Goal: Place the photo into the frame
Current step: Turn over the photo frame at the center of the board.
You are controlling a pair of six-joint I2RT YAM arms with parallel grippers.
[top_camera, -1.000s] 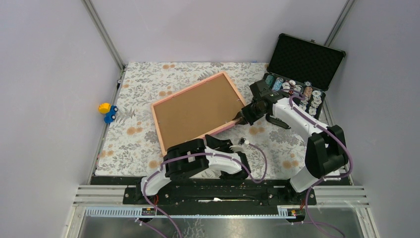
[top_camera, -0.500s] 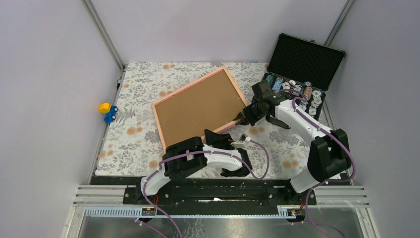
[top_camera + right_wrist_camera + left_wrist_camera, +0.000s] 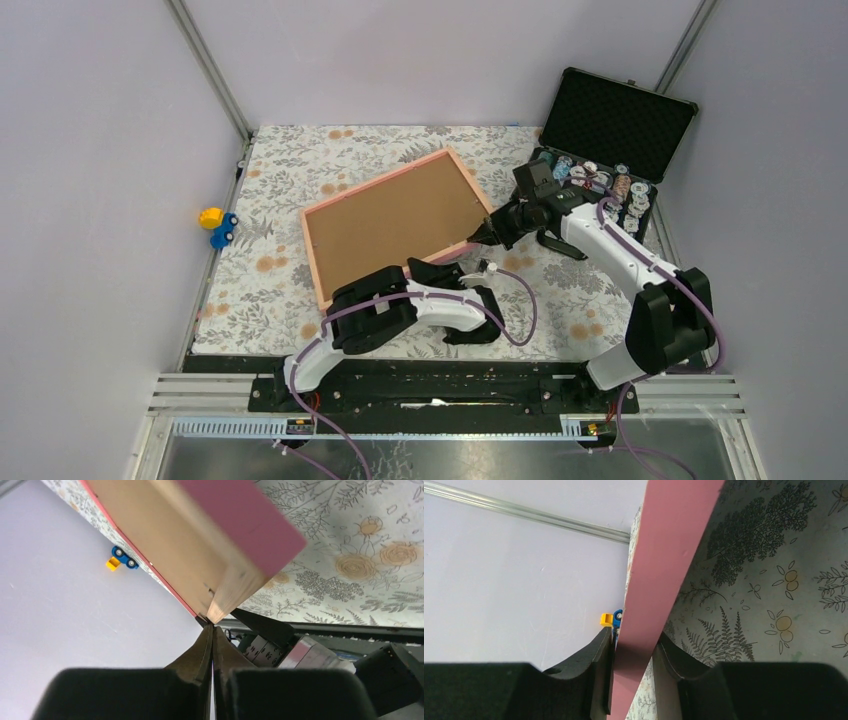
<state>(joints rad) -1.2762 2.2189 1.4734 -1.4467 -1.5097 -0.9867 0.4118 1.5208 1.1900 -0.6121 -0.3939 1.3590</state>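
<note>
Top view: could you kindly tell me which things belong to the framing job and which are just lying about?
Job: the frame, board side up; left gripper clamped on its near edge; right gripper shut at its corner, not holding it. No photo in view.
Lying about: black case of chips; yellow-and-blue toy.

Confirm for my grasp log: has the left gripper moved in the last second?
Yes. The left gripper has moved forward, away from the base rail, and now clamps the near edge of the frame.
</note>
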